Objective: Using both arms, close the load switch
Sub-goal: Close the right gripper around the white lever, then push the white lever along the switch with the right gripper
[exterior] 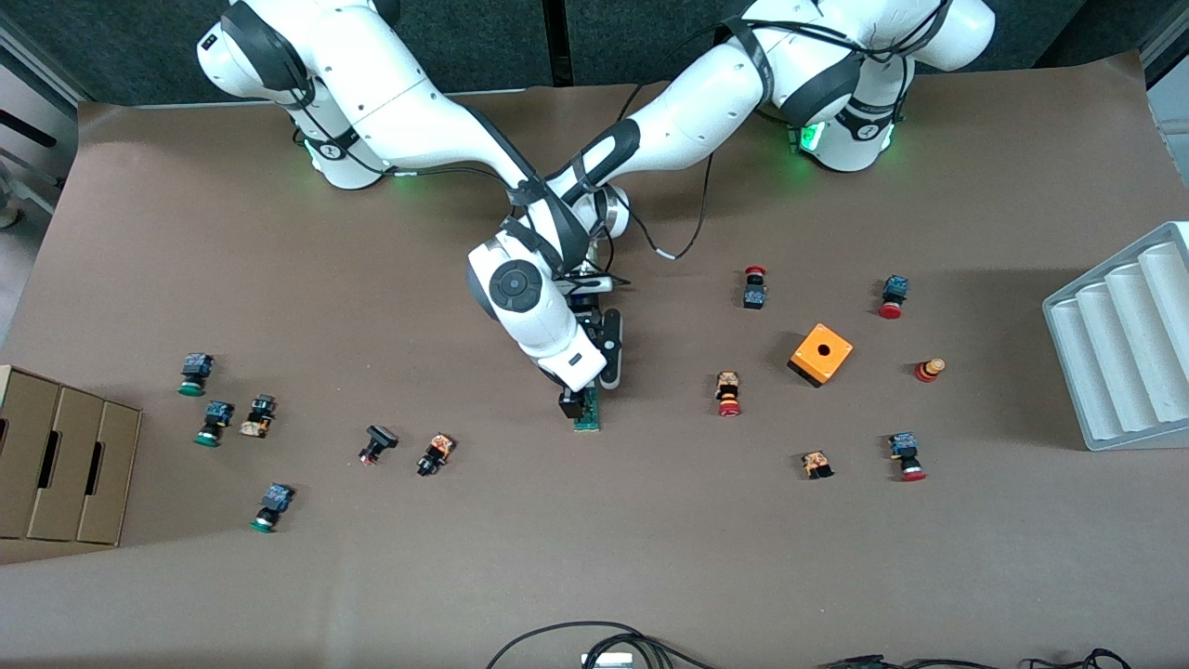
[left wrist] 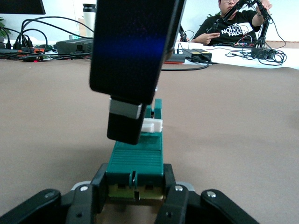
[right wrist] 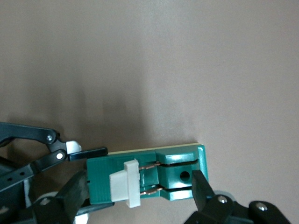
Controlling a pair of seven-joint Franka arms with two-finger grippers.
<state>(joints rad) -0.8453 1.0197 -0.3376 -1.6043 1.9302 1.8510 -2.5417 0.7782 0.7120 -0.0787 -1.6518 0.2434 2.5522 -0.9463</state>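
**Both grippers at the load switch, mid-table**

Load switch (exterior: pixel 587 410) lies flat on the table (exterior: pixel 594 557) near its centre, long axis running 12 to 6 o'clock in the front view. The white tab (right wrist: pixel 125 182) sits across the middle of the green body.

Left gripper (left wrist: pixel 135 186) is low at the table, fingers (left wrist: pixel 88 200) clamped on the sides of the switch's end, holding it.

Right gripper (right wrist: pixel 140 186) comes down from above, over the switch; one finger (right wrist: pixel 203 189) is above the switch's end, the other is near the tab. It is open, not gripping.

Orange cube box (exterior: pixel 821 354) sits at about 3 o'clock from the switch, well apart. Small push buttons (exterior: pixel 437 454) lie scattered toward both ends of the table. Grey ridged tray (exterior: pixel 1124 344) lies at the left arm's end, cardboard box (exterior: pixel 56 465) at the right arm's end.
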